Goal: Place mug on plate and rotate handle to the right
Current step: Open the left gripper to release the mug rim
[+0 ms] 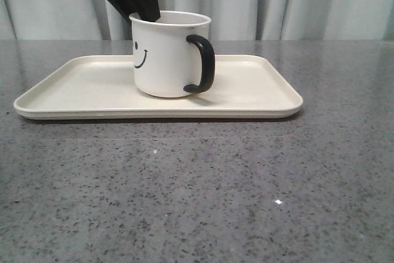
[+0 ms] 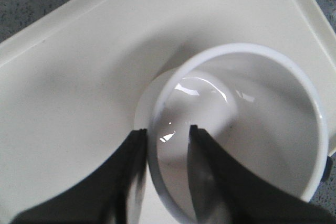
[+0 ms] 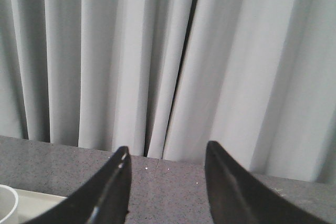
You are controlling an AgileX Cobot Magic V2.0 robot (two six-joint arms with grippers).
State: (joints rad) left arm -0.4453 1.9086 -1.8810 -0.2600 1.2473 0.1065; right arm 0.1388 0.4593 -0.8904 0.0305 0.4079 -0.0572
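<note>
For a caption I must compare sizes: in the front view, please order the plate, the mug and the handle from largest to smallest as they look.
1. plate, by far the widest
2. mug
3. handle, the smallest

White smiley mug (image 1: 165,56) upright on cream plate (image 1: 74,87), black handle (image 1: 204,63) pointing right.

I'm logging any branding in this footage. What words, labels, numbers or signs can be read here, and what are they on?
There is no readable text, brand or number in any view.
The only printed mark is a black smiley face, two dot eyes and a curved mouth, on the side of the white cylindrical mug.
The cream rectangular plate and the grey speckled table are unmarked.
</note>
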